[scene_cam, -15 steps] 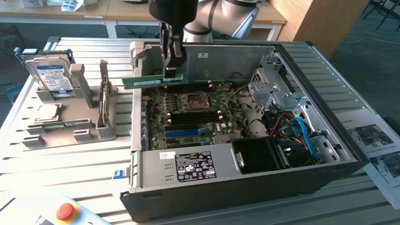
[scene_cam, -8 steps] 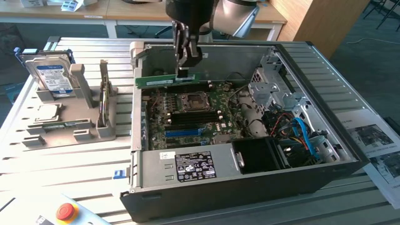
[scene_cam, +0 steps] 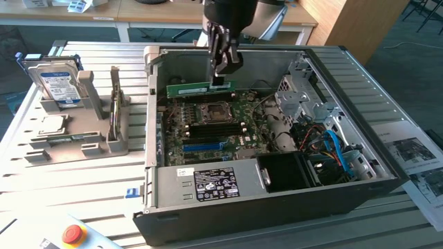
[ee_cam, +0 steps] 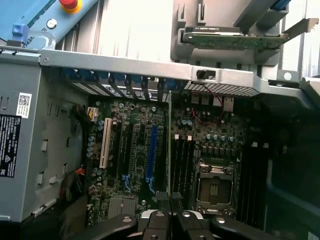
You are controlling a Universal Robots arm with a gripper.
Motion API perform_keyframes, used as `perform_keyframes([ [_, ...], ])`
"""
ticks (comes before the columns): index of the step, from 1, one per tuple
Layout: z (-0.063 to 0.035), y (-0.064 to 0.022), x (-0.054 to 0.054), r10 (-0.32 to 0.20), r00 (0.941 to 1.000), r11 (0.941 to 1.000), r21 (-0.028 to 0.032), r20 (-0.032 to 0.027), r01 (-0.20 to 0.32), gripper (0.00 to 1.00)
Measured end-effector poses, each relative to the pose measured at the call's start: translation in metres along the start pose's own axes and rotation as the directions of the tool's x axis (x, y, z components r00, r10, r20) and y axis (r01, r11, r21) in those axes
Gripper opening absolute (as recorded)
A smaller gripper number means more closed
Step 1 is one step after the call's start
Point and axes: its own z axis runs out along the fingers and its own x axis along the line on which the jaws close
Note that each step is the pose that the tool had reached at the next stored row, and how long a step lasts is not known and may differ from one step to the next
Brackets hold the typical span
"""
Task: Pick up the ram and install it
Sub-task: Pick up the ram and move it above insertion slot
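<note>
Right now we see the end effector [scene_cam: 220,79] clamped on the top edge of the ram [scene_cam: 201,89], its fingers drawn together around the thin green stick. The ram hangs inside the open computer case [scene_cam: 277,207], above the motherboard [scene_cam: 229,136] and apart from it, lengthwise and close to level in the exterior view. From the wrist view it appears edge-on as a pale line [ee_cam: 169,145] running out from between the fingertips [ee_cam: 159,218], over the board and just beside the long dark slots [ee_cam: 185,165] next to the processor socket [ee_cam: 212,187].

We judge the main risk to be misalignment: if the stick sits tilted in the grip or off the slot line, pressing down could jam it or strike the socket and nearby small parts. A narrow hold on one edge could also let the stick pivot or slip under load.
</note>
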Motion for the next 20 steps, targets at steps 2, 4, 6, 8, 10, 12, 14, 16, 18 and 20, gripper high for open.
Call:
perform_keyframes([
  [2,-0.0003,-0.0071,0.001,0.0,1.0,1.0,0.0001,0.0,0.0,0.12],
  [4,-0.0006,-0.0133,0.001,0.0,1.0,1.0,0.0001,0.0,0.0,0.12],
  [6,-0.0008,-0.0164,0.001,0.0,1.0,1.0,0.0,0.0,0.0,0.12],
  [8,-0.0007,-0.0164,0.001,0.0,1.0,1.0,0.0001,0.0001,0.0,0.12],
  [10,-0.0007,-0.0165,0.001,0.0,1.0,1.0,0.0001,0.0001,0.0,0.12],
  [12,-0.0007,-0.0165,0.001,0.013,0.9999,0.9999,0.0001,0.0006,-0.013,0.12],
  [14,-0.0006,-0.0166,0.001,0.041,0.9992,0.9992,0.0002,0.0019,-0.041,0.12],
  [16,-0.0006,-0.0165,0.001,0.065,0.9979,0.9979,0.0003,0.0028,-0.065,0.12],
  [18,-0.0005,-0.0165,0.001,0.066,0.9978,0.9978,0.0004,0.0029,-0.066,0.12],
  [20,-0.0006,-0.0177,0.002,0.066,0.9978,0.9978,0.0003,0.003,-0.066,0.12],
])
